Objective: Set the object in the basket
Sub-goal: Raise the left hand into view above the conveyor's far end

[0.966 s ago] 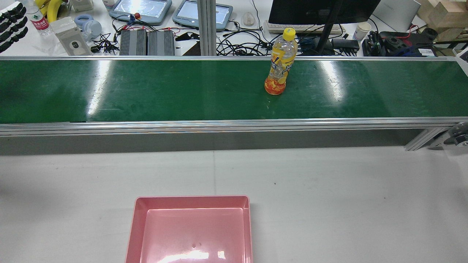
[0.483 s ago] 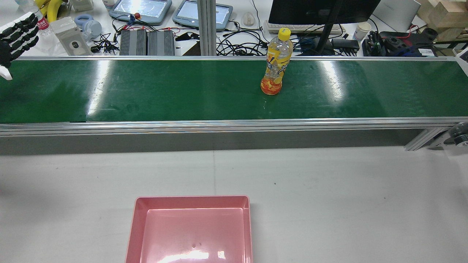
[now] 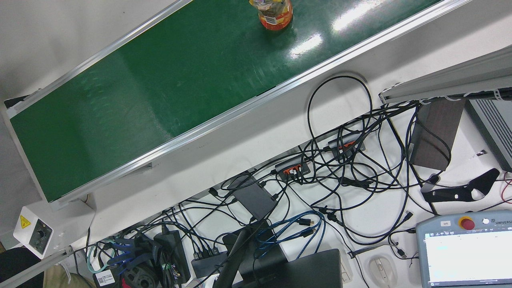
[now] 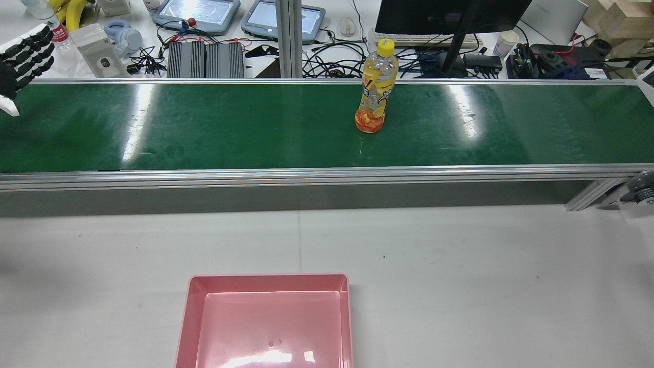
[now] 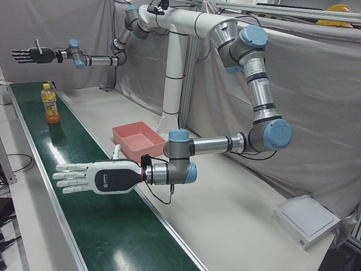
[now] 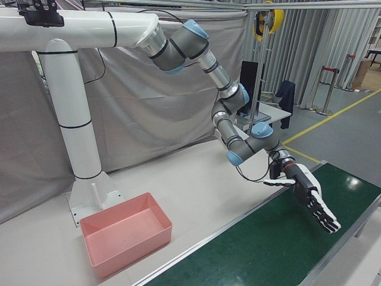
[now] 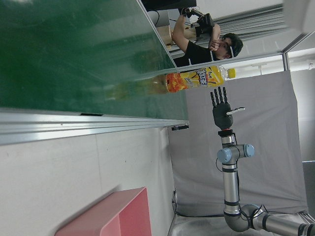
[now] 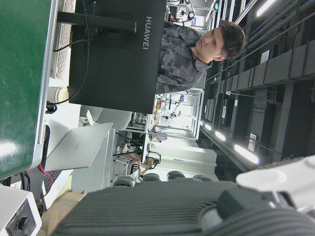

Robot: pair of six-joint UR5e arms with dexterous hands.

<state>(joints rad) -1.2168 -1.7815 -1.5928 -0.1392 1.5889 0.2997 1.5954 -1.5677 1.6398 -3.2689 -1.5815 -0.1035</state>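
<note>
An orange-drink bottle (image 4: 375, 87) with a yellow cap stands upright on the green conveyor belt (image 4: 204, 128). It also shows in the front view (image 3: 275, 16), the left-front view (image 5: 50, 103) and the left hand view (image 7: 197, 78). The empty pink basket (image 4: 268, 277) sits on the white table in front of the belt. My left hand (image 4: 20, 56) is open above the belt's far left end, far from the bottle; it also shows in the left-front view (image 5: 96, 178) and the right-front view (image 6: 309, 202). My right hand (image 5: 34, 55) is open, raised beyond the bottle.
The belt has aluminium side rails. A cluttered desk with a monitor (image 4: 449, 15), teach pendants (image 4: 196, 13) and cables lies behind it. A white control box (image 3: 32, 236) stands at the belt's right end. The white pedestal (image 5: 172, 79) stands behind the basket.
The bottle has moved to the left along the belt in the rear view. My left hand has come a little further into view at the left edge, still open.
</note>
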